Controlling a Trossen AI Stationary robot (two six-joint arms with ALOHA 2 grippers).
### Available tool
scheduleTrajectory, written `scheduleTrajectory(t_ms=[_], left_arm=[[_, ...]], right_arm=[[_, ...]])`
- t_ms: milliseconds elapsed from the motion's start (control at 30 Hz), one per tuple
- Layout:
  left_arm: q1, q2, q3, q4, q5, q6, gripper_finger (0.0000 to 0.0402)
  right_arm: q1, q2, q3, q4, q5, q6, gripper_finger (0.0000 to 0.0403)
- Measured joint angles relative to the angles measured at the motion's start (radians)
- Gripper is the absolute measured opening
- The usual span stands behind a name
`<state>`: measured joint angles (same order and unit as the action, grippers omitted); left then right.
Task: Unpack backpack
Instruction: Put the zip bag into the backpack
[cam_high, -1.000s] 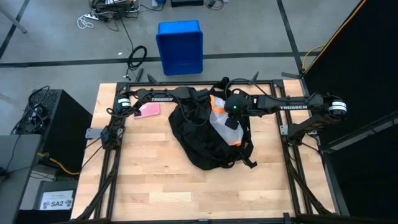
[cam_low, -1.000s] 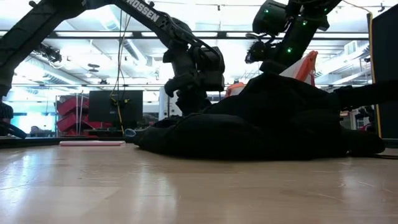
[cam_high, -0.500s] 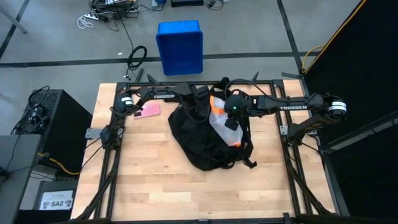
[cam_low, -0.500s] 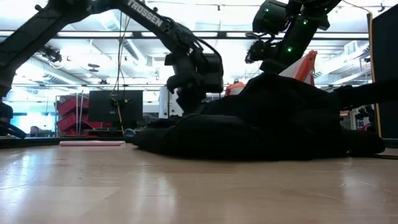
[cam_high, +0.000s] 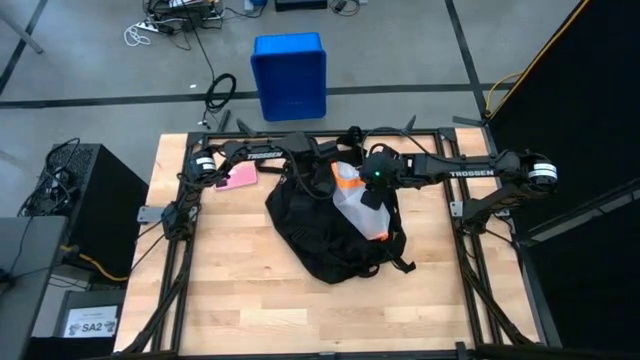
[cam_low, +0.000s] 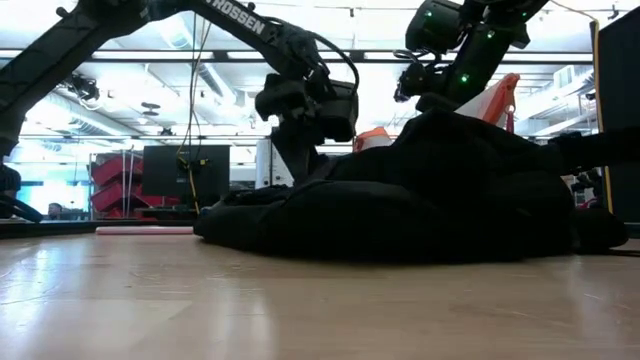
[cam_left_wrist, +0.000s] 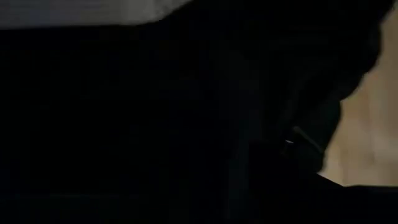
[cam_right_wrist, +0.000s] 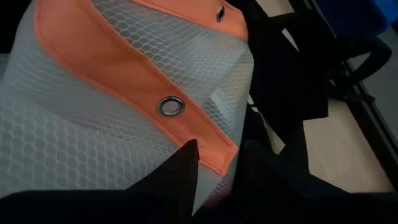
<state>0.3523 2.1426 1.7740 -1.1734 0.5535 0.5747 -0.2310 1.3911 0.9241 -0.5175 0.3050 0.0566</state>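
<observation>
Our right pincer (cam_right_wrist: 214, 163) pinches the orange hem of a white mesh bag (cam_high: 362, 205) sticking out of the backpack (cam_high: 325, 225), which lies mid-bench (cam_high: 240, 290). Our left pincer (cam_high: 312, 162) is at the pack's far edge; we cannot tell its fingers' state. A pink item (cam_high: 237, 177) lies nearby.

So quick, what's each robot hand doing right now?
Left gripper: at the backpack's far edge, seemingly pulling the fabric; cannot tell whether open or closed.
Right gripper: fingers closed on the white mesh bag's orange trim.
</observation>
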Motion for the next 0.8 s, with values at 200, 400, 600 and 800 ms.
scheduleTrajectory(t_ms=[200, 400, 600, 800], left_arm=[[-0.017, 0.000, 0.003, -0.026, 0.066, 0.006, 0.0112], [-0.026, 0.000, 0.003, 0.024, -0.020, 0.016, 0.0112], [-0.014, 0.000, 0.003, 0.060, -0.090, -0.027, 0.0112], [-0.006, 0.000, 0.003, 0.062, -0.114, -0.029, 0.0112]], right_arm=[[0.000, 0.000, 0.000, 0.005, -0.012, -0.007, 0.0109], [0.000, 0.000, 0.000, 0.013, -0.013, -0.012, 0.0104], [0.000, 0.000, 0.000, 0.016, -0.019, -0.012, 0.0105], [0.000, 0.000, 0.000, 0.016, -0.023, -0.011, 0.0102]])
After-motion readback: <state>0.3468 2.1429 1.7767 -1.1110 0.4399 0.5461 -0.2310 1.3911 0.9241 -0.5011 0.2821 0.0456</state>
